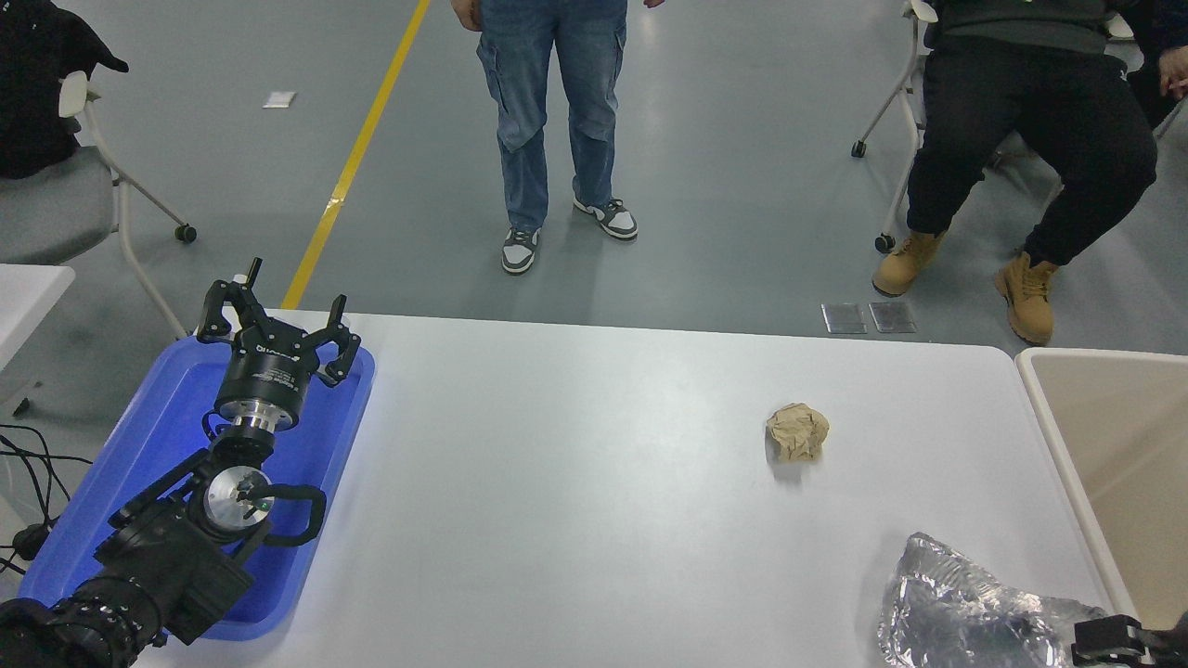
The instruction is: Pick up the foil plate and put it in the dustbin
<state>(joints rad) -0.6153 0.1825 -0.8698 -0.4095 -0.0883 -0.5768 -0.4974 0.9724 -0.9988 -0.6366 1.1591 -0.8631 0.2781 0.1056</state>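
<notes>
The foil plate (974, 612), a crumpled shiny silver sheet, lies at the table's front right corner, partly cut off by the picture's bottom edge. Just right of it stands the dustbin (1060, 455), a beige bin with a pale rim and tan inside. Only a small black tip of my right gripper (1110, 640) shows at the bottom right, against the foil plate's right edge and over the bin's rim. Whether it is open or shut does not show. My left gripper (278, 314) is parked open over the blue tray at the left.
A small crumpled brown paper ball (797, 432) sits on the white table (575, 482) behind the foil plate. The blue tray (148, 436) lies at the left edge. A person (548, 121) stands and another (1030, 139) sits beyond the far side.
</notes>
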